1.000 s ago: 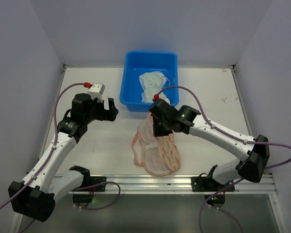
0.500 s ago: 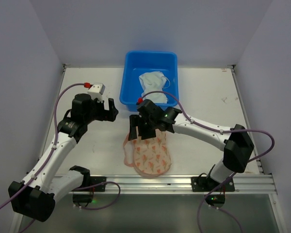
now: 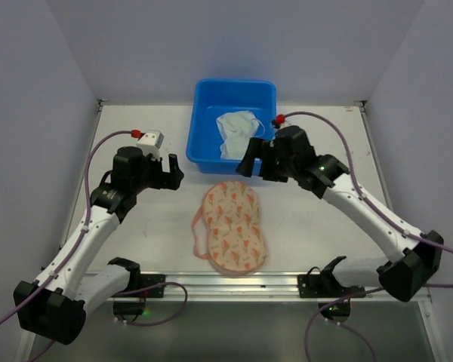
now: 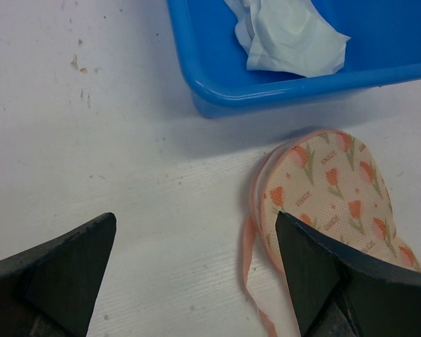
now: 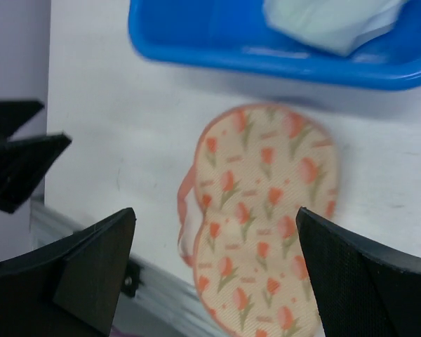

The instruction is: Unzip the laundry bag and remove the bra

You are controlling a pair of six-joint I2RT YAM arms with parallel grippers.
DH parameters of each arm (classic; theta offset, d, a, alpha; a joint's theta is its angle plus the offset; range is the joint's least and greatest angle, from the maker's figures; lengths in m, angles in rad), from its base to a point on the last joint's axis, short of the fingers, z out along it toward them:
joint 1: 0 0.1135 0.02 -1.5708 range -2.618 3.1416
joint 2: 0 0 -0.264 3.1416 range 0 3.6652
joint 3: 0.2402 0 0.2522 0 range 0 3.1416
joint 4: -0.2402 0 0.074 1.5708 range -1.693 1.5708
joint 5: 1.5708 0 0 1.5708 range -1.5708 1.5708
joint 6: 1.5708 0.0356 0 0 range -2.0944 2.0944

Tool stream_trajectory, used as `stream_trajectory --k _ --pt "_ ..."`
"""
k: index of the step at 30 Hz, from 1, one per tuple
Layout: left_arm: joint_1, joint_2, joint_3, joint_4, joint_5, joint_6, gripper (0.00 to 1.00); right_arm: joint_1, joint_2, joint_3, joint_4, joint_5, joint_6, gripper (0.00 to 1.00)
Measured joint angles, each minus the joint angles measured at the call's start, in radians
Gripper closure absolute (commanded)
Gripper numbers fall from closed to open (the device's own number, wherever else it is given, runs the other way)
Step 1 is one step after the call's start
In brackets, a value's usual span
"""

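The laundry bag [image 3: 232, 226], a cream pouch with orange print, lies flat on the table in front of the blue tub [image 3: 199, 143]. Its pink zipper edging [image 3: 198, 232] hangs loose along its left side. The bra [image 3: 235, 130], pale mint-white, rests crumpled inside the tub. My right gripper [image 3: 255, 164] hovers open above the table between tub and bag, holding nothing. In the right wrist view the laundry bag [image 5: 266, 210] lies below the gripper [image 5: 215, 210]. My left gripper [image 3: 175, 172] stands open left of the tub, and its view shows the bag [image 4: 337, 189] and bra [image 4: 295, 35].
The tub's front wall [image 4: 266, 91] is close ahead of both grippers. A metal rail [image 3: 287, 283] runs along the table's near edge just below the bag. White walls close in the table on the left, right and back.
My right gripper opened and let go of the laundry bag, which now lies flat on the table. The right arm swung back up toward the tub. The left arm stayed still.
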Motion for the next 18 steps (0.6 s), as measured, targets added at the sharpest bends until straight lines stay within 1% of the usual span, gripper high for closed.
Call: stream_trajectory --k 6,11,13,14,18 --pt "0.0 0.0 0.0 -0.001 -0.009 -0.003 0.0 -0.324 -0.251 -0.066 -0.002 0.069 -0.08 0.01" --pt "0.0 -0.01 0.012 -0.016 -0.036 -0.005 0.0 -0.605 -0.361 -0.086 -0.033 0.061 -0.132 0.01" --pt "0.0 -0.029 0.026 -0.032 -0.051 -0.008 0.0 -0.667 -0.393 -0.087 -0.05 0.072 -0.149 0.01" --pt "0.0 -0.042 0.037 -0.042 -0.061 -0.011 0.0 -0.679 -0.41 -0.087 -0.062 0.079 -0.155 0.01" --pt "0.0 -0.098 0.105 -0.085 -0.108 -0.026 0.0 -0.681 -0.499 -0.09 -0.088 0.095 -0.164 0.01"
